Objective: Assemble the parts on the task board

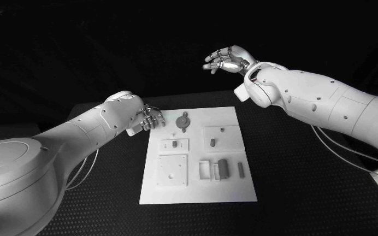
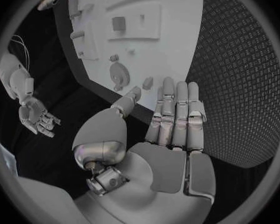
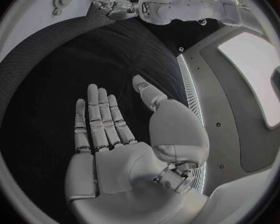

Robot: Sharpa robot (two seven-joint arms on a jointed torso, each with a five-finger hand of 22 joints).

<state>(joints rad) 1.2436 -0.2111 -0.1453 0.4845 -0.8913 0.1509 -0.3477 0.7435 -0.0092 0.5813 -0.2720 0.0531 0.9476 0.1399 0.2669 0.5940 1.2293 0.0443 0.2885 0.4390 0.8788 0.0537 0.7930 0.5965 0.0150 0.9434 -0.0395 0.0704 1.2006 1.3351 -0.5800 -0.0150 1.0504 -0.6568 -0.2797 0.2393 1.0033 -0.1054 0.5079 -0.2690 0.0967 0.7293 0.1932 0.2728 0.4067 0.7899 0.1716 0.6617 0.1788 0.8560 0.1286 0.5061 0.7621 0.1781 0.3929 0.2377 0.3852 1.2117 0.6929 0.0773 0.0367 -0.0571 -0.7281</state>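
Note:
The white task board [image 1: 197, 184] lies flat in the middle of the black table. On it are a round part [image 1: 183, 121] near the far edge, a small part [image 1: 175, 144] in a square plate, and a dark upright part [image 1: 223, 167] beside a slim one [image 1: 241, 169]. My left hand [image 1: 148, 118] hovers at the board's far left corner, fingers partly curled and empty; the left wrist view shows its fingertips [image 2: 177, 92] near the board's edge [image 2: 177, 55] and the round part [image 2: 120, 76]. My right hand [image 1: 228, 60] is raised beyond the table's far edge, holding nothing, with its fingers loosely curled.
Textured black table [image 1: 299, 192] surrounds the board on all sides. The right arm [image 1: 315, 102] crosses above the table's far right corner. The left arm [image 1: 71, 143] covers the table's left side.

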